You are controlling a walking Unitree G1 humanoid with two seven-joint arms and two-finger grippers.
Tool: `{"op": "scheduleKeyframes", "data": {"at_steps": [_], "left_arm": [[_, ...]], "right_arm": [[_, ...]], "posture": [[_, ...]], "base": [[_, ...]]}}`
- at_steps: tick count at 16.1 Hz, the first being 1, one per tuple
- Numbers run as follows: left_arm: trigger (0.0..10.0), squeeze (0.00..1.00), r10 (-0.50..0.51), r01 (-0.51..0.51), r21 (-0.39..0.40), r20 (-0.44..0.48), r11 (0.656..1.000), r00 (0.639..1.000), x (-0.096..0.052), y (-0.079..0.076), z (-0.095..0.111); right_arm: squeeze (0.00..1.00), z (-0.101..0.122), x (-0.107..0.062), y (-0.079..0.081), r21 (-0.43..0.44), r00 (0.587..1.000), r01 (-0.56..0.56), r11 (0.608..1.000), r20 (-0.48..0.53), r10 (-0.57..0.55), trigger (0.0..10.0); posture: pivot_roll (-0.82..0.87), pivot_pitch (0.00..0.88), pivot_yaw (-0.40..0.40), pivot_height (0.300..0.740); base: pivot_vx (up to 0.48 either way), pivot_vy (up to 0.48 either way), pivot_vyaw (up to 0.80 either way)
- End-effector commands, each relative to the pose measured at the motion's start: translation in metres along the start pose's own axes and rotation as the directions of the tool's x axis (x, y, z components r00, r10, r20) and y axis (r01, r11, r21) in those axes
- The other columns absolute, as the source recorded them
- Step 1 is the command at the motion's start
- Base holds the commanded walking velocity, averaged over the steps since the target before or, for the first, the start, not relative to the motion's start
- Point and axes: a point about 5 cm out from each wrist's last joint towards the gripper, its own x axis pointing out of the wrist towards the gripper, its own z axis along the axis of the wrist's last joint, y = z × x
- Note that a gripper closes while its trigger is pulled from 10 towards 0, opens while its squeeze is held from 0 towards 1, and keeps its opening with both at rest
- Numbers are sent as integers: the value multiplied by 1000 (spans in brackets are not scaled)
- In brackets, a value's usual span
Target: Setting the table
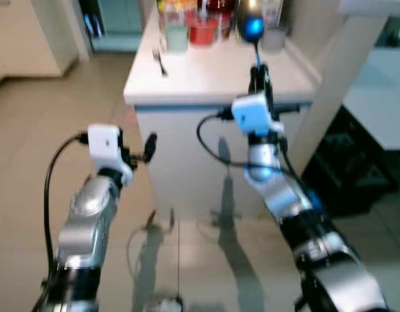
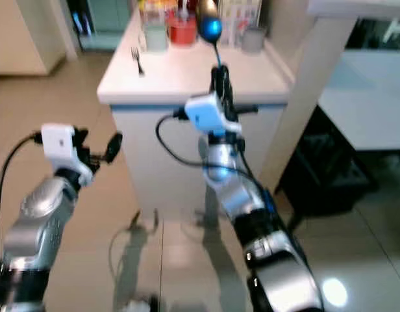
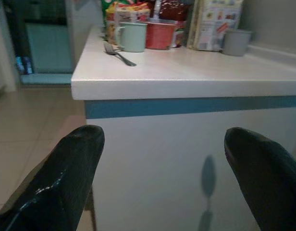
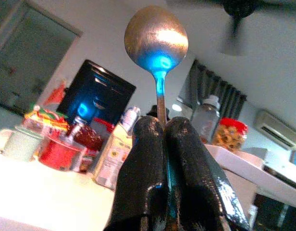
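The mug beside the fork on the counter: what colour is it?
Pale green mug, clearest in the left wrist view.

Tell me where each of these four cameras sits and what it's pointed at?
Left eye view: on the head, looking down at both silver arms and the white counter.
Right eye view: beside it, same scene; both show the fork.
Left wrist view: on the left gripper, between its open jaws, facing the counter's side.
Right wrist view: on the right gripper, jaws shut on the upright spoon; shares the red container with the left wrist.
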Motion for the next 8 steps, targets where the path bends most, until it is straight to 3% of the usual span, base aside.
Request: {"op": "scheduleKeyframes", "data": {"at_steps": [1,8], "left_arm": [[10000,0,2,-2,1,-7,1000,1000,0,2,0],[10000,0,-19,19,31,-10,999,1000,0,0,-1]], "right_arm": [[0,2,2,1,8,1000,2,1000,2,-2,0],[0,1,0,2,6,1000,-4,1000,-2,4,0]], "posture": [[214,0,-12,740],[212,0,-8,740]], "base": [[0,0,0],[0,0,0]]}}
